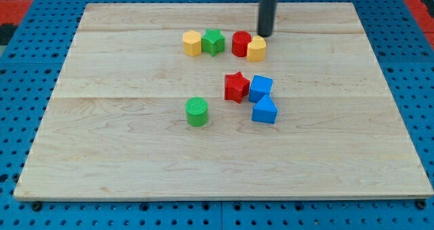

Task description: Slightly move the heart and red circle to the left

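A yellow heart block [256,49] and a red circle block [241,43] sit touching each other near the view's top centre of the wooden board [122,155]. The red circle is on the heart's left. My tip [264,34] is at the heart's upper right, just behind it and very close or touching. The dark rod rises from there out of the view's top.
A green star [213,41] and a yellow hexagon [192,43] stand left of the red circle. A red star [236,87], a blue cube [260,87] and a blue block [264,110] cluster at centre. A green cylinder [196,112] stands to their left.
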Available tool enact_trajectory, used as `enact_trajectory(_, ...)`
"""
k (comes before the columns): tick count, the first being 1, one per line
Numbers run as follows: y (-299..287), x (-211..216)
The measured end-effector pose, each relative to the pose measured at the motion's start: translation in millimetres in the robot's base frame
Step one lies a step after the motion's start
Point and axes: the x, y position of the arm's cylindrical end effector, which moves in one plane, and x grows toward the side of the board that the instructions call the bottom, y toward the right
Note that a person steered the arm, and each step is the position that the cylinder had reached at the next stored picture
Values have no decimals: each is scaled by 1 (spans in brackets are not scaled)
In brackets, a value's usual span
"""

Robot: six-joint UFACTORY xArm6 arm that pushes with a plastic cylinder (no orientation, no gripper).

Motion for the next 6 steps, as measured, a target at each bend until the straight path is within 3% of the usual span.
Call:
enact_trajectory(1, 37, 19)
enact_trajectory(2, 35, 54)
enact_trajectory(4, -31, 71)
enact_trajectory(6, -50, 110)
